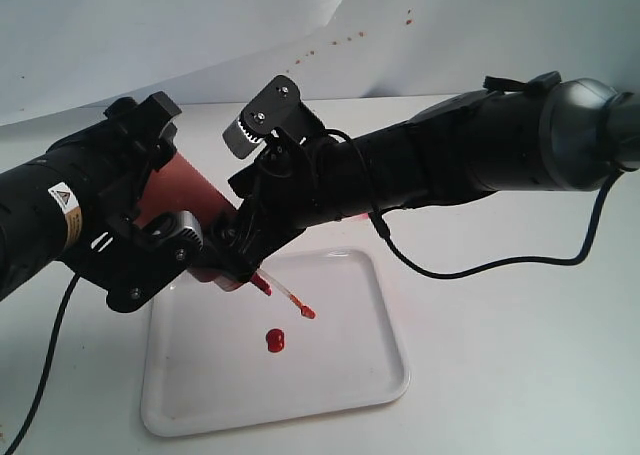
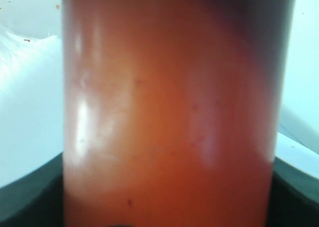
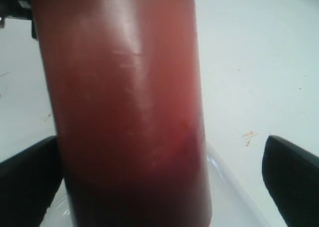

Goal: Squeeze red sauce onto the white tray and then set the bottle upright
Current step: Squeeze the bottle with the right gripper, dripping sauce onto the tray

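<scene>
The bottle (image 1: 190, 195), orange-red and translucent, is tilted with its nozzle (image 1: 291, 301) pointing down over the white tray (image 1: 345, 360). My left gripper (image 1: 175, 175) is shut on the bottle's body, which fills the left wrist view (image 2: 169, 112) between both dark fingers (image 2: 30, 192). My right gripper (image 1: 250, 190) straddles the bottle nearer the cap and is open. In the right wrist view one finger (image 3: 27, 179) touches the bottle (image 3: 129, 117), while the other finger (image 3: 294, 179) stands apart. A glossy blob of red sauce (image 1: 275, 341) lies on the tray, below the nozzle tip.
A white backdrop with small red splatter spots (image 1: 340, 40) rises behind the table. A black cable (image 1: 480, 267) loops from the right arm above the table right of the tray. A faint orange smear (image 3: 249, 135) marks the table beyond the tray rim (image 3: 227, 179).
</scene>
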Controlling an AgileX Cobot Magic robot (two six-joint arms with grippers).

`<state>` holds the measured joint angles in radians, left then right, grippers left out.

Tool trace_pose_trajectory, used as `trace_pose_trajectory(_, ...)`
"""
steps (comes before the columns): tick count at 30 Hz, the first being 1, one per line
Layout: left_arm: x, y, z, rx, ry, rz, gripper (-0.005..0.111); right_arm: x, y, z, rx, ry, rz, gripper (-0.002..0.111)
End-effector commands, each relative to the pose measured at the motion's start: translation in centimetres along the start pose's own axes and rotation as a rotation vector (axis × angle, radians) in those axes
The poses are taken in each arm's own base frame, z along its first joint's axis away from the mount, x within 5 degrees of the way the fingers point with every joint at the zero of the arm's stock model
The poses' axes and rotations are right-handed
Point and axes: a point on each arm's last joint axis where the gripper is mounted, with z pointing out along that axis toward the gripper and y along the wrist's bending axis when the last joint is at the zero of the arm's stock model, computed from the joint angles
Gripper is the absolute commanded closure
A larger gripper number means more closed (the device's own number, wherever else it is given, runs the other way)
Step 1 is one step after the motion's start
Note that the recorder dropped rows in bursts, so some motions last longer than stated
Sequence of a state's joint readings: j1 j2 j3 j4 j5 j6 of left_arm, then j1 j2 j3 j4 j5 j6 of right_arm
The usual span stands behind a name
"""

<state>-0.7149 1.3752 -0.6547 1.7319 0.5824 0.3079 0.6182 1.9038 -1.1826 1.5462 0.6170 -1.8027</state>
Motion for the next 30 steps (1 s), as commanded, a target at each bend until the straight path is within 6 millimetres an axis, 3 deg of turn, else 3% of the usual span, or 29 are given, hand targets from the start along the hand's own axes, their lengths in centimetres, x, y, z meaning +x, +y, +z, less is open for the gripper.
trace_pose_trajectory(1, 0.62, 0.55, -0.28, -0.019, 0.039, -0.022, 0.107, -0.42, 0.03, -0.09, 0.003, -0.017, 0.001, 0.012)
trace_pose_trajectory(5, 0.71, 0.52, -0.29, -0.016, 0.050, -0.022, 0.107, -0.62, -0.08, -0.10, 0.015, -0.039, -0.011, 0.023)
trace_pose_trajectory(8, 0.73, 0.51, -0.29, -0.015, 0.052, -0.022, 0.107, -0.75, -0.12, -0.11, 0.019, -0.054, -0.011, 0.038)
trace_pose_trajectory(13, 0.73, 0.51, -0.29, -0.015, 0.052, -0.022, 0.107, -0.70, -0.10, -0.10, 0.018, -0.048, -0.022, 0.090)
trace_pose_trajectory(14, 0.73, 0.51, -0.29, -0.015, 0.052, -0.022, 0.107, -0.70, -0.09, -0.10, 0.016, -0.048, -0.023, 0.107)
trace_pose_trajectory(26, 0.73, 0.51, -0.29, -0.015, 0.052, -0.022, 0.107, -0.69, -0.08, -0.10, 0.016, -0.047, -0.025, 0.107)
trace_pose_trajectory(30, 0.73, 0.51, -0.29, -0.015, 0.052, -0.022, 0.107, -0.69, -0.08, -0.10, 0.016, -0.047, -0.025, 0.084)
